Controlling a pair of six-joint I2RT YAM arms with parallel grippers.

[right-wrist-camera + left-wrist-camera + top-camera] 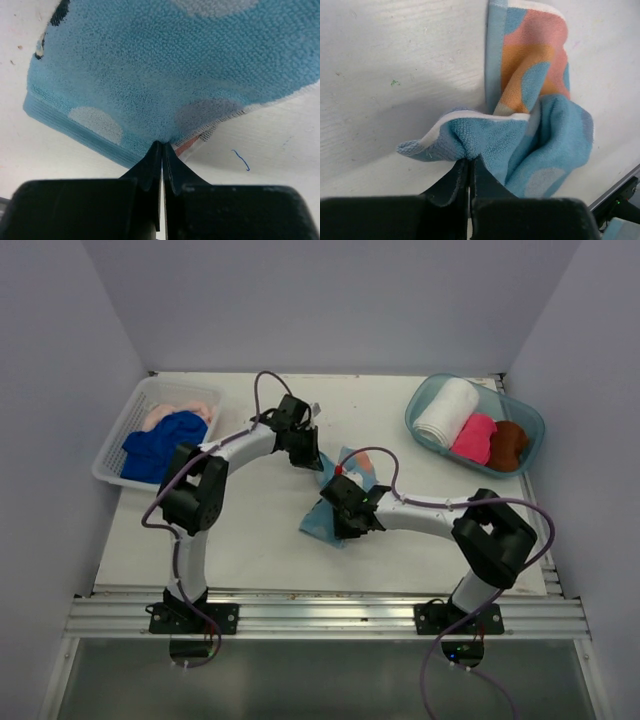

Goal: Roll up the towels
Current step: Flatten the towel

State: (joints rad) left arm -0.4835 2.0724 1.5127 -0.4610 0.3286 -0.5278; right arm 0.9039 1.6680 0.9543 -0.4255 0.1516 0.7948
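Note:
The light blue cartoon-print towel [322, 522] lies crumpled at the middle of the table. My left gripper [306, 453] is shut on one edge of it [470, 137]. My right gripper [350, 512] is shut on another edge [165, 95], with the cloth bunched at its fingertips. A royal blue towel [160, 445] and a pale peach towel [185, 410] lie in the white lattice basket [118, 435] at the left. Rolled white [447, 412], hot pink [474, 438] and brown [508, 444] towels sit in the teal tub [424, 400] at the back right.
The metal rail [320, 618] runs along the near table edge, by both arm bases. The basket stands against the left wall and the tub near the right wall. A small blue thread [241, 160] lies on the table beside the right gripper.

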